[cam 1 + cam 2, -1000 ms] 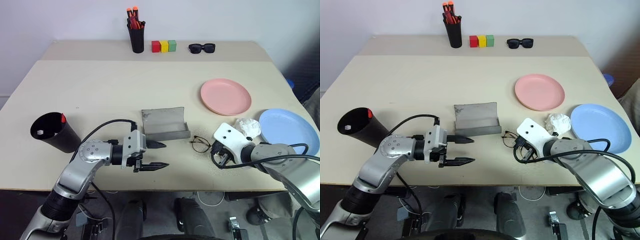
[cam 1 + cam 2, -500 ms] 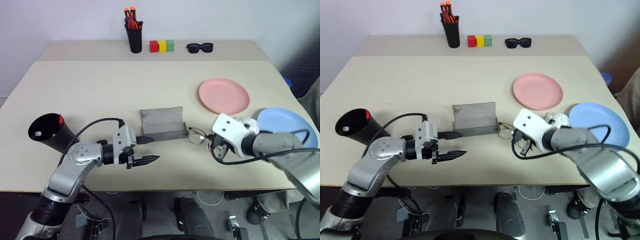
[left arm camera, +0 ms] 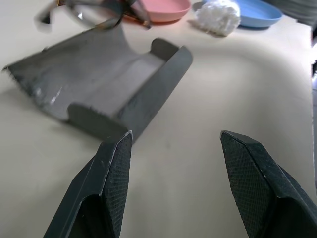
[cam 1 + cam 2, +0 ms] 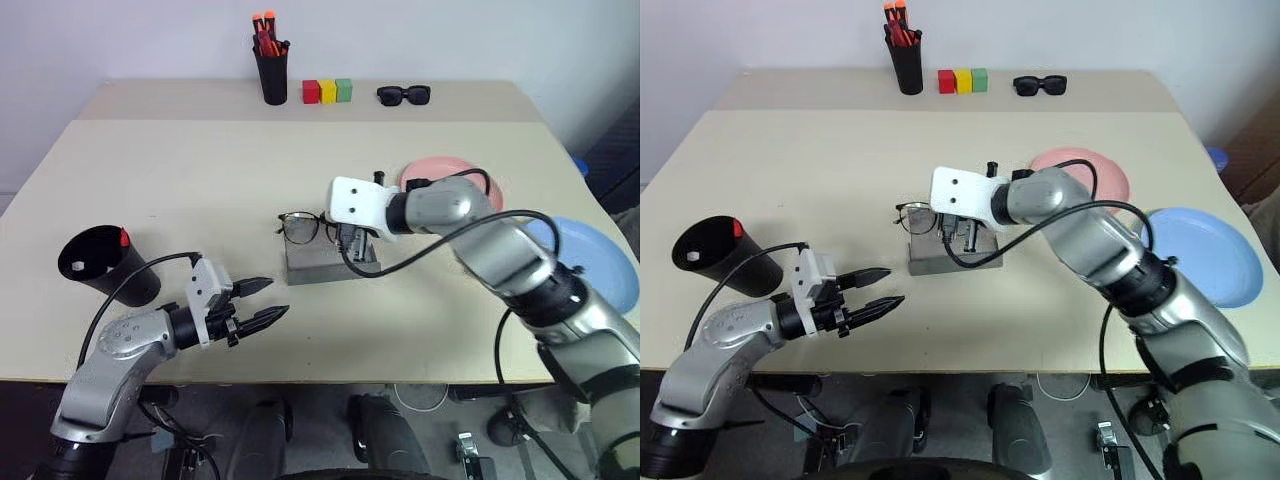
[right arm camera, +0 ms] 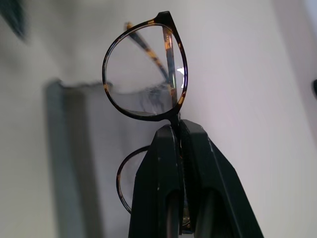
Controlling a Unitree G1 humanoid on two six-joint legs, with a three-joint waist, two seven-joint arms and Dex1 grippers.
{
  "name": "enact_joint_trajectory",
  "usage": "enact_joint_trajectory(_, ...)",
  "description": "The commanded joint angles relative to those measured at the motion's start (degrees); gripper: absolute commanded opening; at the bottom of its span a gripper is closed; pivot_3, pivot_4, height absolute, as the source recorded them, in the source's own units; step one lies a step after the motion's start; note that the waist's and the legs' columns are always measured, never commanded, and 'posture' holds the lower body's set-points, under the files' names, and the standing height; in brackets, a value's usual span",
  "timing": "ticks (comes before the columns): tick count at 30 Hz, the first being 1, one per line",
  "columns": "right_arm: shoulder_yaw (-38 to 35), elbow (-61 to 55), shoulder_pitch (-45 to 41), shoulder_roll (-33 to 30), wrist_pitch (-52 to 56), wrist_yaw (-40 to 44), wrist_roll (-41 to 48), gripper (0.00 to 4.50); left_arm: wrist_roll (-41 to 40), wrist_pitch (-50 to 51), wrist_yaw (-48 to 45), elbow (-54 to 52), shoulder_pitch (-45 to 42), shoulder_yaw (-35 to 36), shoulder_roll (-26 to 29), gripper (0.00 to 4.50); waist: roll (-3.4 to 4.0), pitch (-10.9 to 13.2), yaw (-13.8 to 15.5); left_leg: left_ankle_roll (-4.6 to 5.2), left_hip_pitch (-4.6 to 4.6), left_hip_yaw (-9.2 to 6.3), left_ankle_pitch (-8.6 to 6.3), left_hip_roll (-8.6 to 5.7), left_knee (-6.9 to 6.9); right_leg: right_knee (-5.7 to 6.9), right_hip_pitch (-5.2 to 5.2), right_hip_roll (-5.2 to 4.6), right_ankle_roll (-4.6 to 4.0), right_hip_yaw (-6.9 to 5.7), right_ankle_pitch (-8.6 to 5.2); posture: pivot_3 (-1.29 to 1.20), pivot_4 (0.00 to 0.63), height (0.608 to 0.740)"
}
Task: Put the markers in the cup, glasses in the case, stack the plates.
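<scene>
The wire-framed glasses hang in the air over the left end of the grey case, which lies open near the table's middle. My right gripper is shut on their bridge. My left gripper stands open and holds nothing, a little to the left of the case and nearer the front edge. The black cup sits at the left with the red marker tip and the white marker inside. The pink plate is partly hidden by my right arm. The blue plate lies at the right.
At the back stand a black pen holder with orange-capped pens, three coloured blocks and black sunglasses. A crumpled white tissue lies between the plates. The front edge runs just below my left gripper.
My right gripper has lifted the glasses off the table and carried them left, over the case. My left gripper has drawn back to the left, away from the case.
</scene>
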Motion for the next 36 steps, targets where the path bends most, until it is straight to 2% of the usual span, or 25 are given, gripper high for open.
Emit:
enact_joint_trajectory(1,-0.7,2.5,-1.0,1.5,-3.9,2.4,-2.6,0.06,-1.1,-0.6,2.0,-3.6,0.2,1.6,-0.4,2.90,0.01,0.0,-0.1,0.00,0.00,0.01,0.00,0.00,0.00,0.00,0.00,-0.02,0.00,0.00,0.00,0.00,0.150,0.740)
enact_joint_trajectory(7,-1.8,-0.1,3.0,1.3,-2.5,6.2,-3.3,0.06,-1.0,-0.6,3.4,-4.4,0.5,1.6,-0.2,2.90,0.01,0.0,-0.3,0.00,0.04,-0.06,0.00,0.01,-0.11,0.04,-0.03,0.05,0.02,-0.04,0.02,0.00,0.150,0.740)
enact_joint_trajectory(16,-3.0,-1.8,5.3,2.6,0.2,6.8,-4.6,0.06,-0.1,-1.9,3.2,-2.6,-0.8,1.1,0.0,2.90,0.01,0.0,-0.4,0.00,0.06,-0.04,0.00,0.00,-0.08,0.06,-0.04,0.08,-0.02,-0.04,0.03,0.00,0.150,0.740)
enact_joint_trajectory(23,-5.8,-3.1,5.2,3.2,0.7,6.3,-4.6,3.42,-0.7,-1.4,4.4,-1.2,-3.7,1.2,-0.8,2.90,0.02,0.0,-0.4,0.00,0.05,-0.03,0.00,0.00,-0.08,0.05,-0.03,0.08,-0.02,-0.04,0.03,0.00,0.150,0.740)
enact_joint_trajectory(29,-10.8,-6.7,7.3,1.7,2.1,5.6,-3.8,3.42,-3.8,7.9,12.8,2.9,-15.4,1.5,-5.8,2.90,0.00,0.0,0.1,0.00,0.04,-0.08,0.00,-0.04,-0.02,0.05,0.02,0.07,0.15,-0.06,0.12,0.00,0.150,0.740)
enact_joint_trajectory(30,-11.6,-7.5,7.9,1.4,2.6,5.4,-3.7,3.48,-3.5,9.6,14.3,4.1,-18.1,0.9,-6.5,2.35,-0.02,0.0,0.0,0.00,0.04,-0.10,0.00,-0.05,0.00,0.05,0.04,0.08,0.16,-0.08,0.13,0.00,0.150,0.740)
enact_joint_trajectory(31,-12.3,-8.2,8.6,1.0,3.1,5.3,-3.7,3.48,-3.0,10.9,15.3,5.3,-20.3,0.3,-7.1,2.06,-0.02,0.0,0.0,0.00,0.04,-0.13,0.00,-0.06,0.02,0.05,0.06,0.08,0.18,-0.10,0.14,0.00,0.150,0.740)
enact_joint_trajectory(35,-15.2,-12.6,12.5,-0.8,5.5,4.8,-3.0,3.48,1.0,14.6,19.5,13.6,-31.5,-3.6,-10.5,0.02,-0.01,0.0,0.0,0.00,0.04,-0.13,0.00,-0.11,0.00,0.07,0.05,0.09,0.21,-0.11,0.15,0.00,0.150,0.740)
enact_joint_trajectory(36,-16.2,-14.7,14.3,-1.7,5.7,4.9,-2.7,3.48,2.5,15.7,22.4,18.4,-35.9,-3.8,-12.5,0.02,-0.02,0.0,0.0,0.00,0.03,-0.15,0.00,-0.11,0.00,0.07,0.05,0.10,0.22,-0.12,0.15,0.00,0.150,0.740)
